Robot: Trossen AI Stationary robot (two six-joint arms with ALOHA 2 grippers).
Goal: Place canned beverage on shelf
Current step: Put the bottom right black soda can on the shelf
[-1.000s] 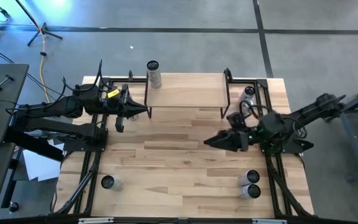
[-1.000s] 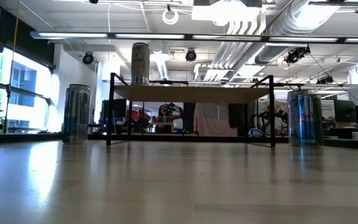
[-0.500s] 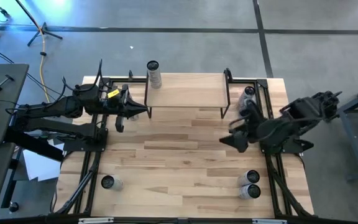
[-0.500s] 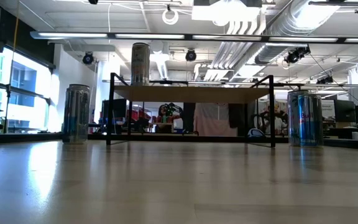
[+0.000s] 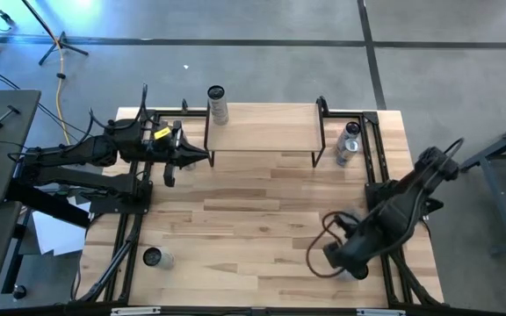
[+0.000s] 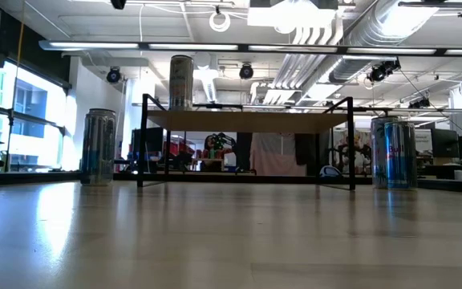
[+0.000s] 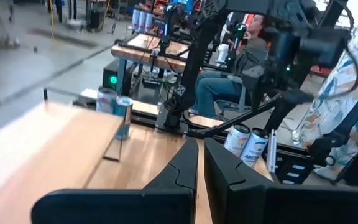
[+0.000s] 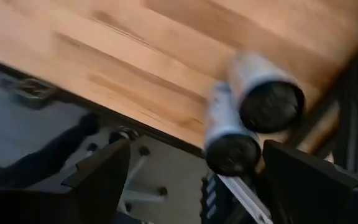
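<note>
The shelf [image 5: 262, 127], a light-wood board on black legs, stands at the table's far middle. One silver can [image 5: 216, 104] stands upright on its far left corner. Two cans [image 8: 266, 99] stand side by side at the near right corner. My right gripper [image 8: 204, 186] is open above this pair, pointing down, one finger to either side, touching neither; in the high view my right gripper [image 5: 334, 254] hides them. My left gripper [image 5: 196, 156] is shut and empty, left of the shelf.
Two cans stand on the table right of the shelf. Another can [image 5: 152, 257] stands near the near left corner. Black frame rails [image 5: 130, 237] run along both table sides. The middle of the tabletop [image 5: 253, 211] is bare wood.
My right gripper has swung from the table's right middle toward the near edge and tipped to point down, and now stands over the pair of cans at the near right corner. No can has moved.
</note>
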